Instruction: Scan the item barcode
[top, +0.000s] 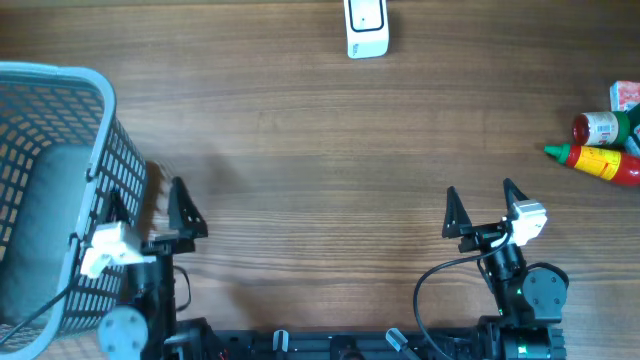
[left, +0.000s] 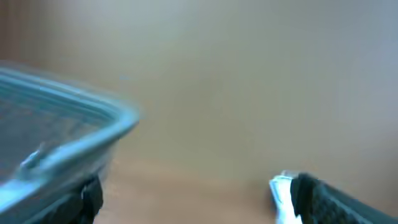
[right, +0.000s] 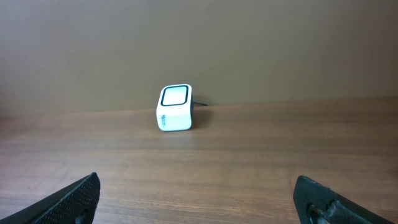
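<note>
The white barcode scanner (top: 366, 28) stands at the far edge of the table; in the right wrist view the scanner (right: 175, 108) faces me, well ahead. The items lie at the far right: a red sauce bottle with a green cap (top: 600, 160), a second small bottle (top: 602, 128) and a pink-and-white pack (top: 625, 95). My right gripper (top: 483, 203) (right: 202, 211) is open and empty near the front edge, far from them. My left gripper (top: 148, 200) (left: 205, 211) is open and empty at the front left, one finger over the basket's rim.
A light-blue mesh basket (top: 60, 90) fills the left side, and its rim (left: 74, 143) shows blurred in the left wrist view. A blurred white shape (left: 283, 196) sits beside the left gripper's right finger. Bare wooden tabletop (top: 320, 150) lies between the grippers and the scanner.
</note>
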